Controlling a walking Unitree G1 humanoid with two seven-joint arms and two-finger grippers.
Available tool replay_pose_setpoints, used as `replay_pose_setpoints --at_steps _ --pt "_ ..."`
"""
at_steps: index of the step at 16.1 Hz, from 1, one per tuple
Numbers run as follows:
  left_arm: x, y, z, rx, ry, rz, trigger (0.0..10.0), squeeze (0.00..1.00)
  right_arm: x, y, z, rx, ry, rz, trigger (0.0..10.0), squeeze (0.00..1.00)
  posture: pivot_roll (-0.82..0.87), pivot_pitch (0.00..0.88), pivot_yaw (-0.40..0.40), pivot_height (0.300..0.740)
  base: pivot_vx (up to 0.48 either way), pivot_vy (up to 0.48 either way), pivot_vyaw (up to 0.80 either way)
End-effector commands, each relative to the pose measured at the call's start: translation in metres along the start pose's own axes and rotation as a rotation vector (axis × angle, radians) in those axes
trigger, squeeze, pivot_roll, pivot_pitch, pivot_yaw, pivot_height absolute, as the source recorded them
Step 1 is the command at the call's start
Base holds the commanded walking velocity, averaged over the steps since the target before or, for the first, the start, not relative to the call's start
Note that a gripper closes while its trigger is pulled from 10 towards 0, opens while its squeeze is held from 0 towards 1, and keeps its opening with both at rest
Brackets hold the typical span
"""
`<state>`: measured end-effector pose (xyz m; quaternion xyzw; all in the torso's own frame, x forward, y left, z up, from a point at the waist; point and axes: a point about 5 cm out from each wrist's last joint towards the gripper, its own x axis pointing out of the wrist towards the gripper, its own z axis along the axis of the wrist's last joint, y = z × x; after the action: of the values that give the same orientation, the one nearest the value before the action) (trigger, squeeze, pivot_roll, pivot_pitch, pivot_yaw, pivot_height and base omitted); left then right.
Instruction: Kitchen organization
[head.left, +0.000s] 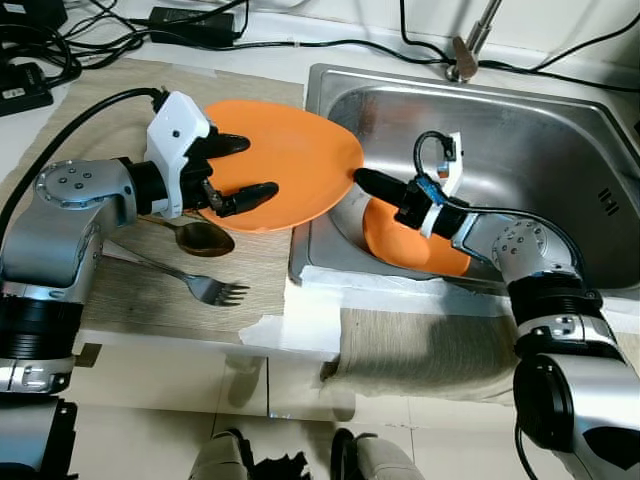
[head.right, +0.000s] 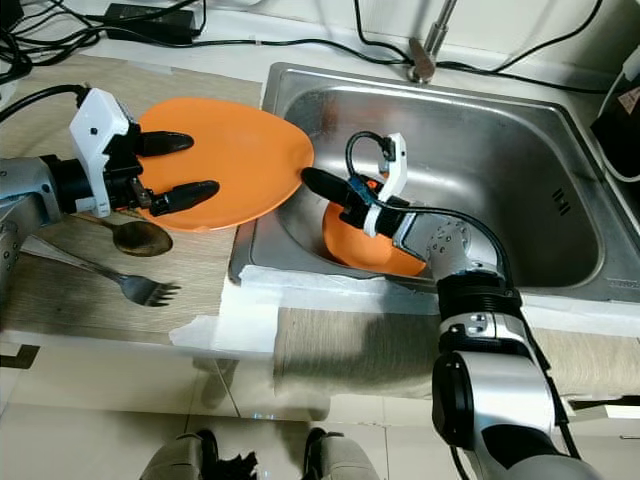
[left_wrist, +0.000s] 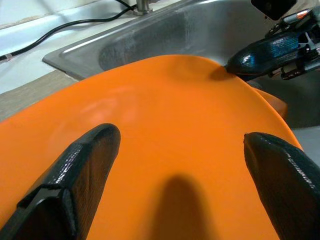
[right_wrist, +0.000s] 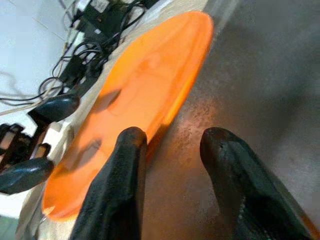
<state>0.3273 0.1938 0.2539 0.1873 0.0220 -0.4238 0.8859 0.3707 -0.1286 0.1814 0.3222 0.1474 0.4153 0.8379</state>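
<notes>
Cables (head.left: 200, 30) trail along the tabletop (head.left: 120, 290) behind a steel sink (head.left: 560, 150), and a spoon (head.left: 200, 238) and fork (head.left: 205, 288) lie beside the left arm. 1 orange plate (head.left: 290, 160) (smooth, glossy) sits tilted over the sink's edge; a second orange dish (head.left: 400, 250) lies in the basin. Left gripper (head.left: 235, 170) has jaws wide apart over the plate's face. Right gripper (right_wrist: 172, 150), jaws apart, straddles the plate's rim.
</notes>
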Motion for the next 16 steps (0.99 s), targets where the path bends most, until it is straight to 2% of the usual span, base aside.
replay_pose_setpoints --at_steps 1,7,8,11,12,13,16 --pt "0.001 -0.002 0.001 0.005 -0.007 -0.016 10.0 0.0 0.001 -0.003 0.009 0.003 -0.036 -0.054 10.0 1.0 -0.12 0.176 -0.122 0.74 0.0 0.0 0.0" --pt "0.002 -0.006 0.004 0.01 -0.015 -0.038 10.0 0.0 0.02 0.005 0.014 0.013 -0.034 -0.041 10.0 1.0 -0.11 0.184 -0.128 0.74 0.0 0.0 0.0" --pt "0.002 -0.006 0.004 0.01 -0.014 -0.039 10.0 0.0 0.023 0.007 0.013 0.005 -0.024 -0.036 10.0 0.0 -0.11 0.183 -0.127 0.74 0.0 0.0 0.0" --pt "0.002 -0.007 0.004 0.013 -0.012 -0.043 10.0 0.0 0.033 0.007 0.009 -0.001 -0.027 -0.058 9.8 0.0 -0.1 0.182 -0.128 0.74 0.0 0.0 0.0" --pt "0.002 -0.007 0.005 0.013 -0.013 -0.043 10.0 0.0 0.033 0.008 0.009 0.002 -0.028 -0.054 8.0 0.0 -0.1 0.182 -0.128 0.74 0.0 0.0 0.0" --pt "0.001 -0.007 0.005 0.013 -0.013 -0.044 10.0 0.0 0.033 0.008 0.009 0.006 -0.033 -0.049 0.0 0.0 -0.1 0.182 -0.128 0.74 0.0 0.0 0.0" --pt "0.0 -0.007 0.006 0.012 -0.017 -0.043 10.0 0.0 0.032 0.008 0.011 0.017 -0.047 -0.037 0.0 0.0 -0.1 0.186 -0.128 0.74 0.0 0.0 0.0"
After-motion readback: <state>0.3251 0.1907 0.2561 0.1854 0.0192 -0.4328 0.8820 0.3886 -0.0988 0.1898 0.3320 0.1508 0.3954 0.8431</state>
